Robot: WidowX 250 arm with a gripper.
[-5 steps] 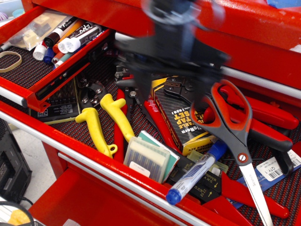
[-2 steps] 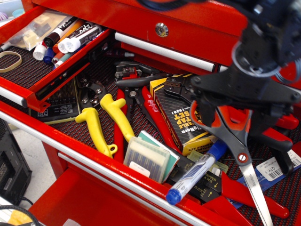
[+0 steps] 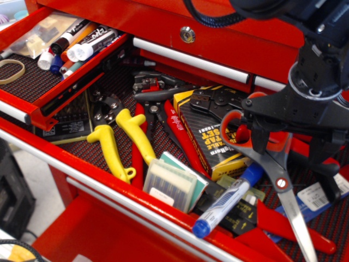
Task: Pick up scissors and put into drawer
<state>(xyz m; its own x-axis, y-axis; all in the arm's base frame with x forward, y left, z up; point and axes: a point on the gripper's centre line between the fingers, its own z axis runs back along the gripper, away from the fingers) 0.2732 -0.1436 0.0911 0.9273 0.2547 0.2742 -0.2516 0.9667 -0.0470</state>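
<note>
The scissors [image 3: 281, 183] lie in the open red drawer [image 3: 109, 188] at the right, with red-orange and dark grey loop handles, a round red pivot and silver blades pointing toward the front edge. My black gripper [image 3: 292, 150] hangs over the handles. It is open: one finger [image 3: 257, 139] stands over the handle loops and the other [image 3: 327, 164] at the right. The gripper body hides the far part of the handles. The scissors rest on other tools.
Yellow-handled pliers [image 3: 122, 139], red-handled pliers [image 3: 174, 128], a black and yellow box [image 3: 210, 136], a clear plastic case [image 3: 172, 183] and a blue-capped marker [image 3: 223, 204] crowd the drawer. A smaller upper drawer [image 3: 32, 117] at the left holds markers [image 3: 82, 43].
The gripper has swung from the top middle to the right and come down over the scissors' handles. The scissors have not moved.
</note>
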